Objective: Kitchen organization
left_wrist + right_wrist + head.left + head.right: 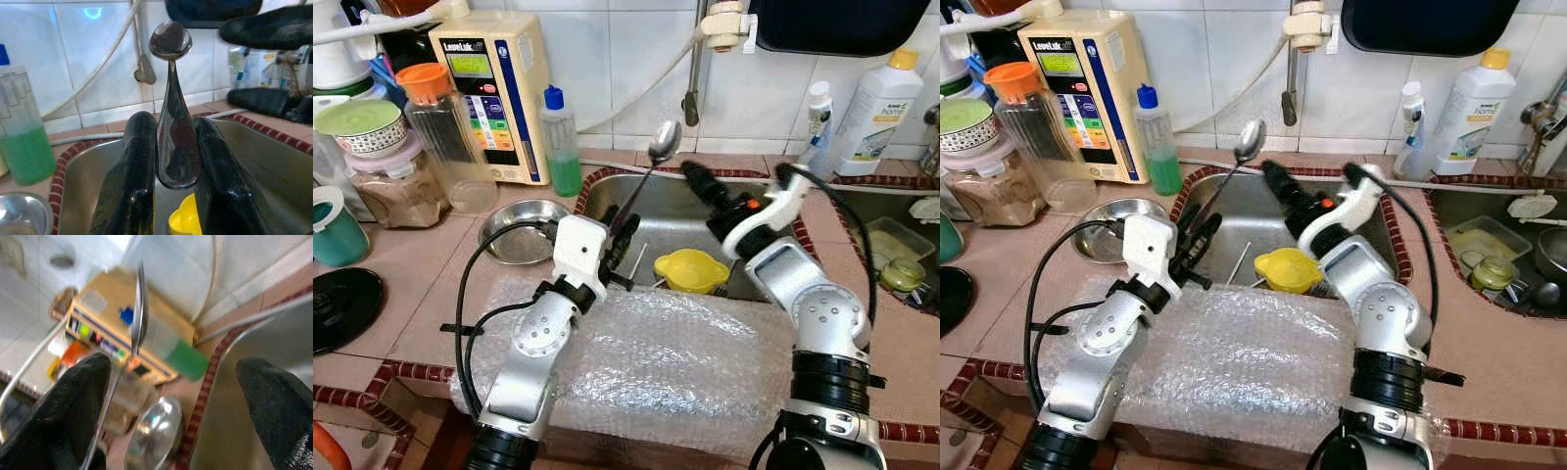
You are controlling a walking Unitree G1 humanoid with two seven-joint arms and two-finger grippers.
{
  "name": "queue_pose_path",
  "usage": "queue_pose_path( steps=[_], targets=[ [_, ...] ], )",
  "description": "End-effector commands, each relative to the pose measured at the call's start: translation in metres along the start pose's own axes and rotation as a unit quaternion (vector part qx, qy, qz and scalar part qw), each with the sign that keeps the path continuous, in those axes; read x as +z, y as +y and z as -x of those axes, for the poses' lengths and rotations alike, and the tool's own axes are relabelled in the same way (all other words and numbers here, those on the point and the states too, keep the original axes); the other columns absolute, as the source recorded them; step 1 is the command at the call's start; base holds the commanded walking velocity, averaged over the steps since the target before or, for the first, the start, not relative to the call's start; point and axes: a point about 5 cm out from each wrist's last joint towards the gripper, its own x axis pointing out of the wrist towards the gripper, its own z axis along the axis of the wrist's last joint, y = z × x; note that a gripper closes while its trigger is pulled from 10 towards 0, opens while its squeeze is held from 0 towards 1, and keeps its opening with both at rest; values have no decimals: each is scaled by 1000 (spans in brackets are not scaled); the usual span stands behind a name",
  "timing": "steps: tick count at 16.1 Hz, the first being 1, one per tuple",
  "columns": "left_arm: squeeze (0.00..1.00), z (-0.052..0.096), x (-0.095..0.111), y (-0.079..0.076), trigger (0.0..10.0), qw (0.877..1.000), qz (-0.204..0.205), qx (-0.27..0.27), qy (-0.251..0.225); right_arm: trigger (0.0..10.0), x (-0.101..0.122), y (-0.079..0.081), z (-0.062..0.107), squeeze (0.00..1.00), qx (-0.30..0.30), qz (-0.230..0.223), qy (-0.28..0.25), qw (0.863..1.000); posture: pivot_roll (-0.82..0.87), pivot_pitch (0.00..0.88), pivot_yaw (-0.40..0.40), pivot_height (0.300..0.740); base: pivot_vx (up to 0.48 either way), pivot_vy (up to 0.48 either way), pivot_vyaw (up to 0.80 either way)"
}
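Above the sink (607, 196), the left gripper (619, 238) is clamping a metal spoon (651, 162) by its handle, bowl end raised toward the tiled wall. The right gripper (697, 176) is reaching over the basin just beside the spoon bowl, its fingers spread wide and holding nothing.

The step in hand appears to be a handover of the spoon, or its transfer out of the sink. To do it well:

- Keep the left grip firm, since the polished handle is likely to slip or pivot between the pads.
- Close the right fingers across the shaft below the bowl, not on the bowl itself.
- Release the left side only once the right grip is secure.
- Keep the spoon clear of the tap (691, 98) hanging behind it.

From the left wrist, the handle is sitting squarely between both black fingers (132, 186), a contact that the head views are leaving unclear. From the right wrist, the spoon (138, 308) is appearing edge-on beside one finger, apparently not yet between the two. From the head, a yellow funnel (690, 269) is lying in the basin, a steel bowl (519, 230) is resting on the counter, and bubble wrap (666, 362) is covering the front edge.
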Motion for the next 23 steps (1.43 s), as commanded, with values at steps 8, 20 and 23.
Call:
queue_pose_path(
  steps=[8,20,23],
  targets=[
    [0,-3,4,-4,0,1000,-3,-15,-20,10000,-12,13,-11,0,45,-17,51,998,46,0,28,740,0,0,0],
    [0,-8,15,-17,0,997,3,-66,-49,0,-13,-2,-44,0,4,-11,21,1000,52,0,49,740,0,0,0],
    [0,-5,13,-18,0,997,10,-60,-45,0,-12,-7,-45,0,0,-16,17,1000,53,0,47,740,0,0,0]
  ],
)
